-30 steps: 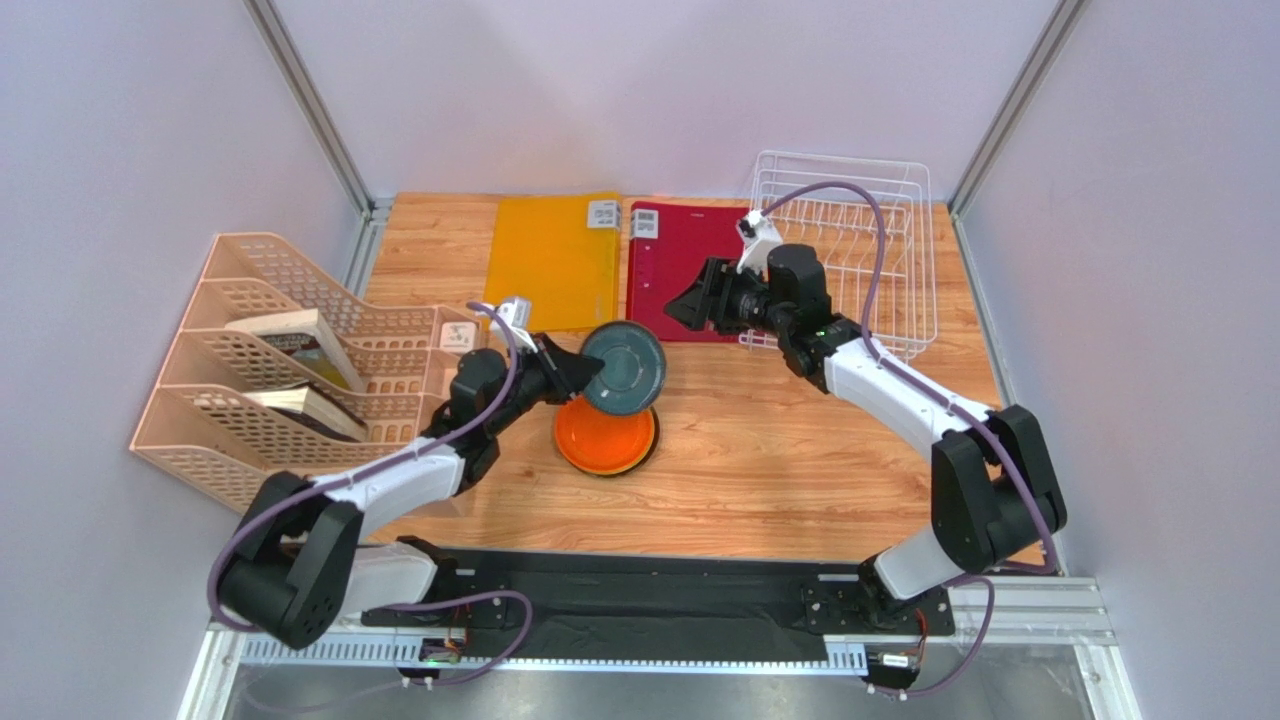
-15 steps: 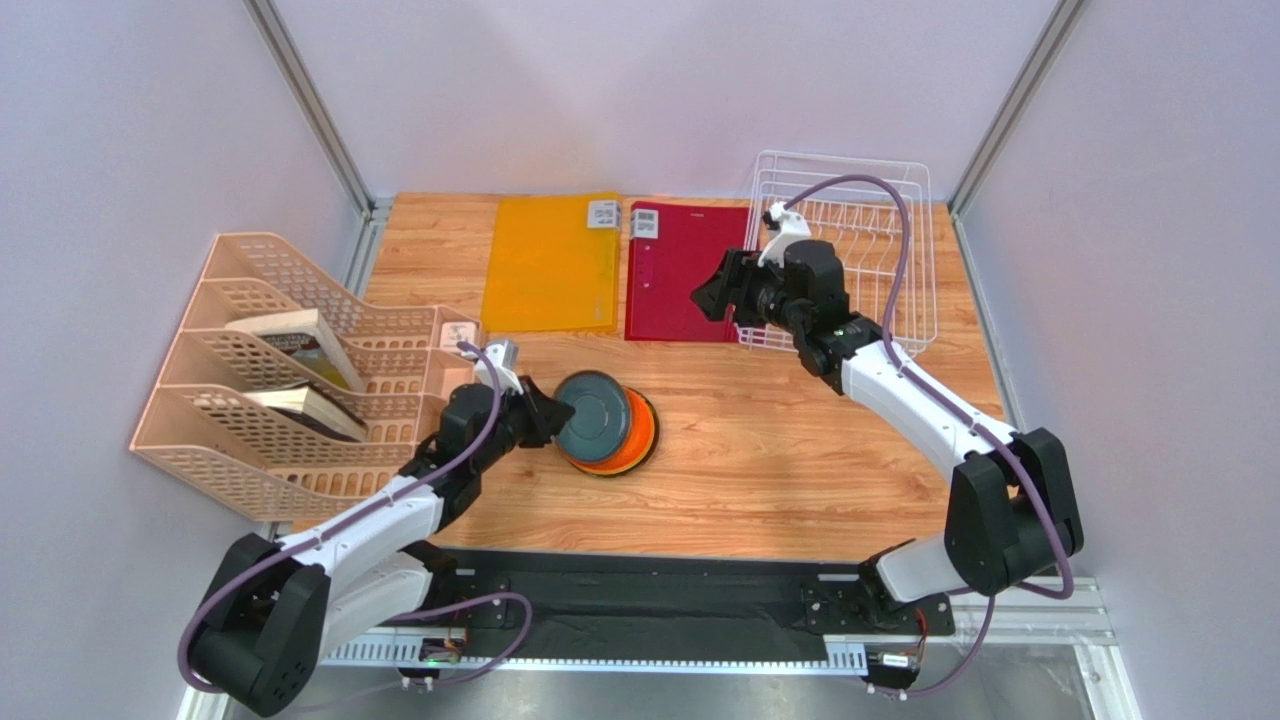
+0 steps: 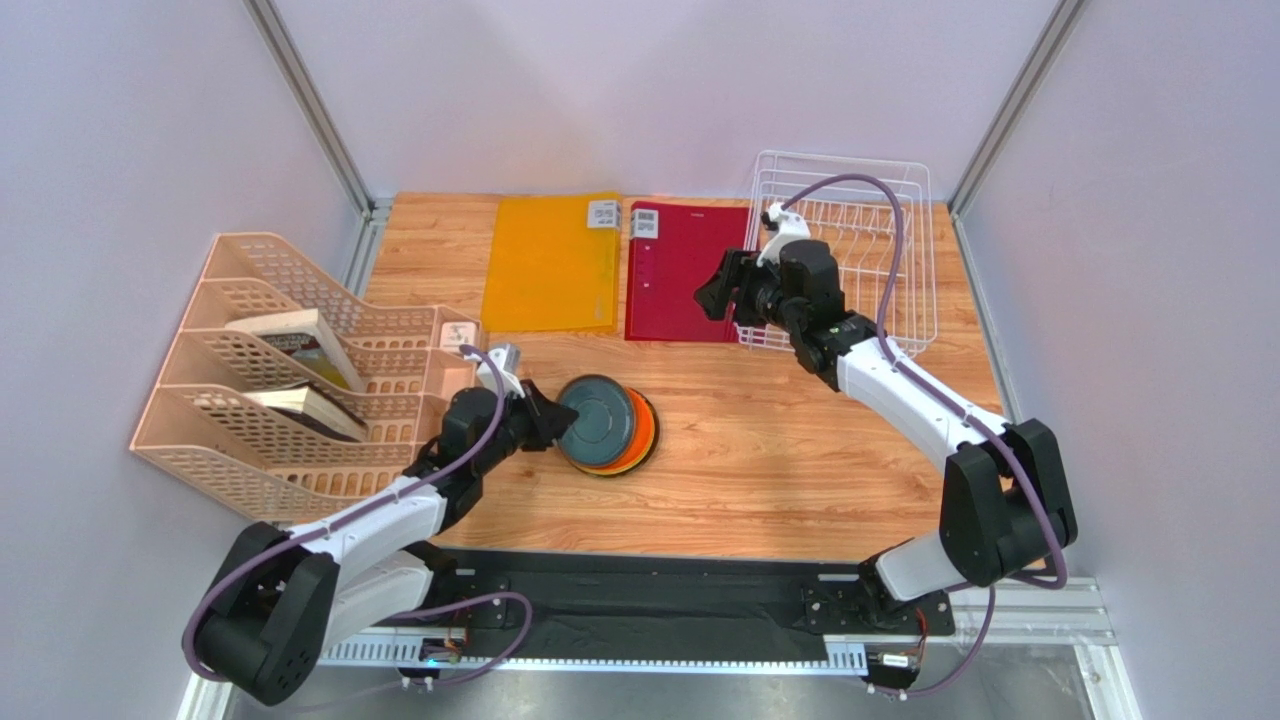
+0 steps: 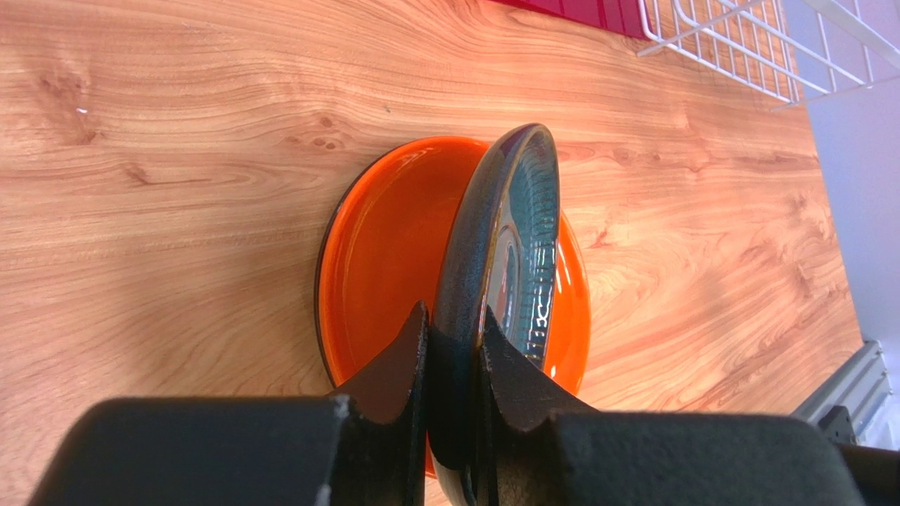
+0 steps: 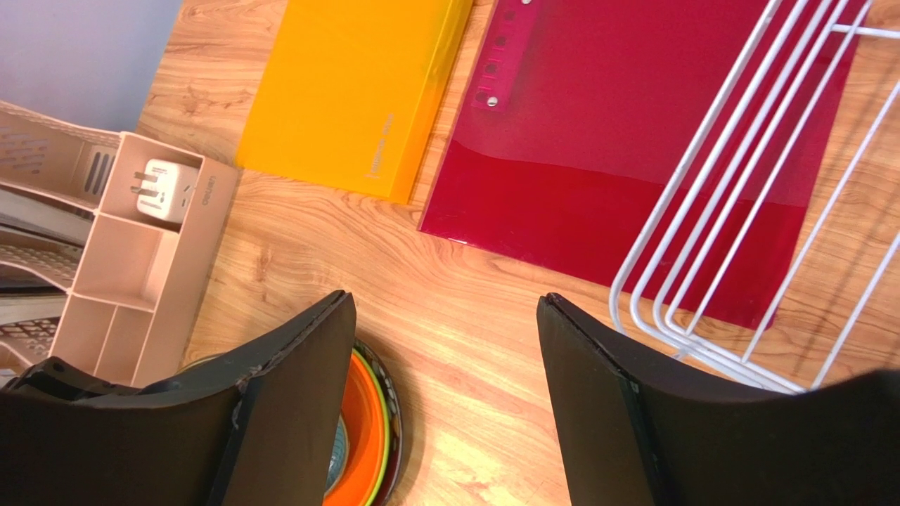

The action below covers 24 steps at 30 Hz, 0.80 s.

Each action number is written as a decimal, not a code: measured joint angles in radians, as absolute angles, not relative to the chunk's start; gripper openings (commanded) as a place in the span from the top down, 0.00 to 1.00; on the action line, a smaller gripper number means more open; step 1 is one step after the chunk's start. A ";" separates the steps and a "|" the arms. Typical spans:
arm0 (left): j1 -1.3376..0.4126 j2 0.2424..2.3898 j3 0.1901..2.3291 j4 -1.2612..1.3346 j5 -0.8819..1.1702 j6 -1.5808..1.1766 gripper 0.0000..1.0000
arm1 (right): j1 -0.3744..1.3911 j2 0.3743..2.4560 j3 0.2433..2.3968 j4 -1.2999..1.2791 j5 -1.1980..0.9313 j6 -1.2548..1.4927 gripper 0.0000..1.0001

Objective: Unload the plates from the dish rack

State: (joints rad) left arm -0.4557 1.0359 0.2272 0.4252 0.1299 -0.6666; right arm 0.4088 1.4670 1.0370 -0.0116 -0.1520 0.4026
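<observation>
My left gripper [image 3: 553,422] [image 4: 454,322] is shut on the rim of the dark grey-teal plate [image 3: 597,416] [image 4: 497,242]. I hold this plate tilted on edge, over the orange plate [image 3: 640,437] [image 4: 391,253] at the table's middle. In the right wrist view the orange plate [image 5: 364,422] tops a stack, with a lime green rim [image 5: 382,422] and a dark red floral rim [image 5: 394,413] showing under it. My right gripper [image 3: 718,285] [image 5: 444,306] stands open and holds nothing, beside the near left corner of the white wire dish rack [image 3: 920,255] [image 5: 739,190]. No plate shows in the rack.
A beige file organiser [image 3: 286,375] with books stands at the left; a white charger [image 5: 158,190] lies in its end compartment. An orange folder [image 3: 553,263] and a red folder [image 3: 676,270] lie flat at the back, the rack partly on the red one. Walls close both sides.
The left gripper brought the grey-teal plate down and nearer, from above the stack onto the orange plate. The right arm drew back towards the rack, and is still moving slowly.
</observation>
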 measured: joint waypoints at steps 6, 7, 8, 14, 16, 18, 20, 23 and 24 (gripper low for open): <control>-0.456 1.077 0.227 0.432 0.134 -0.664 0.43 | 0.406 1.467 1.037 -0.012 -0.123 0.391 0.31; -0.456 1.082 0.226 0.423 0.133 -0.658 0.38 | 0.405 1.467 1.037 -0.012 -0.122 0.391 0.31; -0.456 1.086 0.225 0.418 0.129 -0.654 0.37 | 0.404 1.467 1.037 -0.012 -0.120 0.390 0.31; -0.458 1.059 0.224 0.400 0.122 -0.633 0.25 | 0.399 1.467 1.037 -0.028 -0.097 0.389 0.31; -0.458 1.041 0.225 0.388 0.121 -0.624 0.17 | 0.398 1.467 1.037 -0.036 -0.087 0.387 0.31; -0.458 1.020 0.228 0.361 0.108 -0.612 0.07 | 0.397 1.466 1.037 -0.043 -0.077 0.382 0.31; -0.457 0.995 0.231 0.322 0.088 -0.597 0.06 | 0.397 1.462 1.035 -0.048 -0.061 0.373 0.31; -0.458 0.948 0.241 0.255 0.062 -0.573 0.03 | 0.397 1.445 1.026 -0.051 -0.038 0.362 0.31; -0.458 0.928 0.247 0.229 0.053 -0.562 0.02 | 0.397 1.435 1.022 -0.049 -0.026 0.357 0.31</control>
